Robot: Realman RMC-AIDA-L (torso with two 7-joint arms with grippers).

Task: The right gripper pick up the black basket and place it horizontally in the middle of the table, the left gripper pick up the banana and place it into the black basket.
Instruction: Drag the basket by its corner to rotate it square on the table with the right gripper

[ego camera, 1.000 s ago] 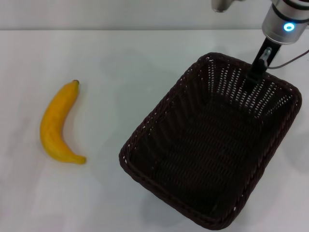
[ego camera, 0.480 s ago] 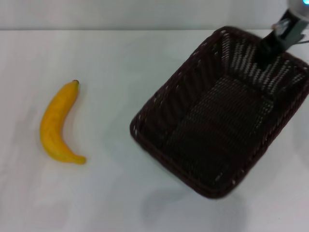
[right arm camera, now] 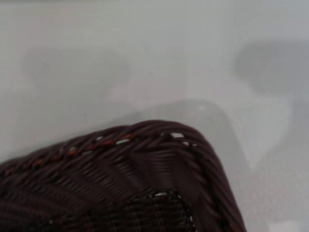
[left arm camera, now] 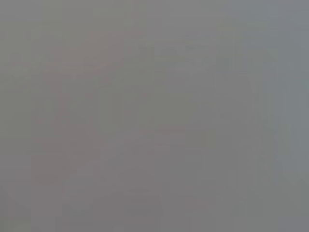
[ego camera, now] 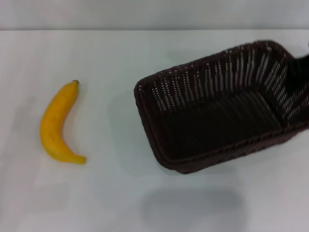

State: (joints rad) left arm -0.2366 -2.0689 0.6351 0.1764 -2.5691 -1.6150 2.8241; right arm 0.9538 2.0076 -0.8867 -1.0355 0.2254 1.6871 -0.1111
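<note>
Basket [ego camera: 217, 121] on the right half of the table [ego camera: 120, 53], long axis running roughly left to right, slightly tilted, right end higher and cut by the frame edge. Appears raised off the surface: soft shadow patch below it on the tabletop, apart from its base. Openwork far wall and dark woven floor in plain sight from the head view. Right gripper [ego camera: 298, 72] only a dark blurred shape at the basket's right end, overlapping the far right wall near the rim; pinched on the wicker. Right wrist view filled low down by one rounded basket corner [right arm camera: 159, 145] with braided rim, white tabletop and faint grey shadows beyond it. Banana [ego camera: 57, 123] on the left side of the table, well apart from the basket, lying flat, dark stem tip toward the far side, curve bulging to the left. Left gripper out of sight in every view; left wrist view a flat grey field, nothing distinguishable.
</note>
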